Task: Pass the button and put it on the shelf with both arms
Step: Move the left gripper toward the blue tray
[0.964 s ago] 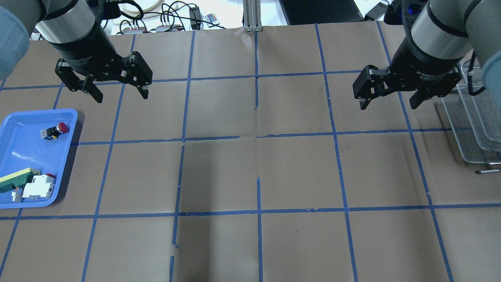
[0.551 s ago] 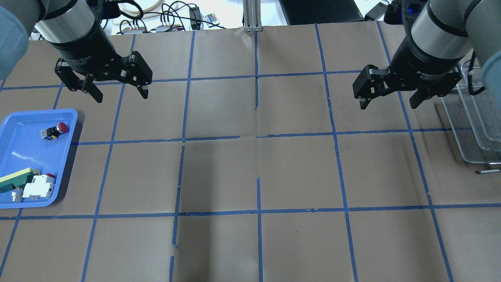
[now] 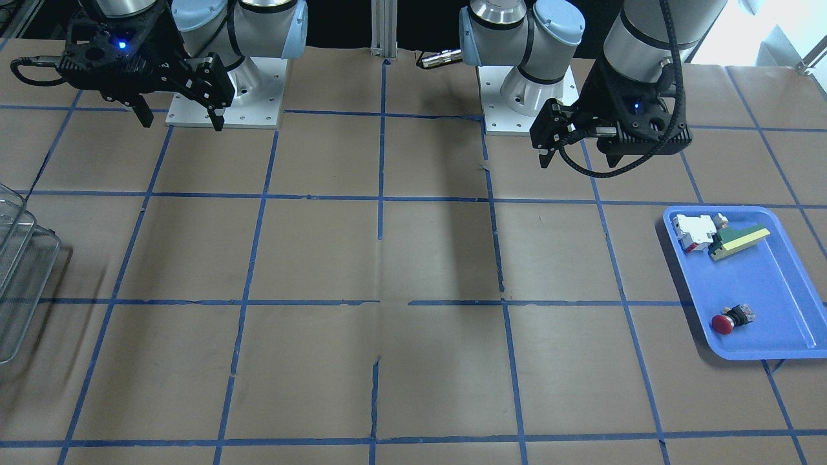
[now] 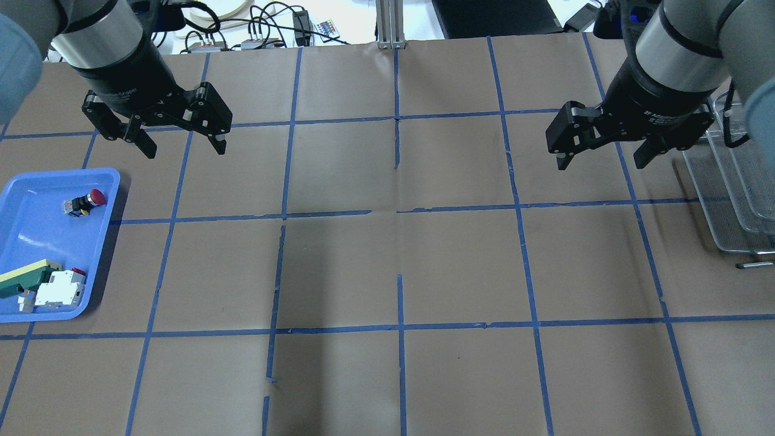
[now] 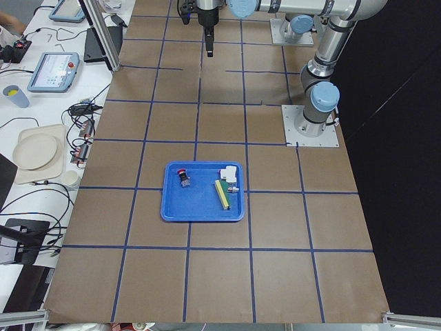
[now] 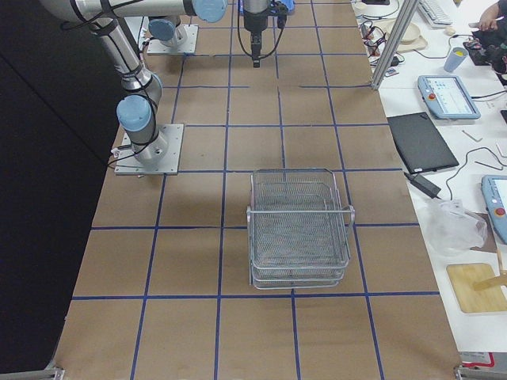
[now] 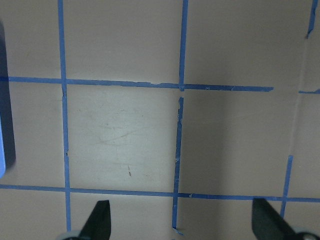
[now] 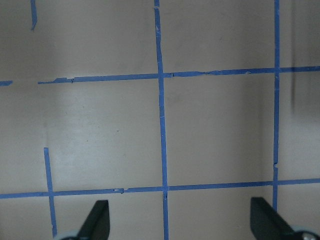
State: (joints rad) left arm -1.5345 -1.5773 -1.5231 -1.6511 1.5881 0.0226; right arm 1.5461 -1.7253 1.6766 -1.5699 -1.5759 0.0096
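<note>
The button [image 4: 91, 200], red head on a black body, lies on its side in the far part of the blue tray [image 4: 36, 242]; it also shows in the front view [image 3: 730, 320] and the left side view [image 5: 182, 176]. My left gripper [image 4: 184, 148] hangs open and empty above the table, beyond and right of the tray. My right gripper [image 4: 601, 160] hangs open and empty, just left of the wire-mesh shelf [image 4: 735, 200]. The shelf shows whole in the right side view [image 6: 299, 229]. Both wrist views show only taped paper between open fingers.
A white-and-red block [image 4: 60, 287] and a green-and-yellow wedge [image 4: 24, 275] lie at the tray's near end. The table is brown paper with a blue tape grid. Cables and devices lie beyond the far edge [image 4: 260, 30].
My left gripper has shifted slightly to the left, still open. The right gripper, button and tray have not moved.
</note>
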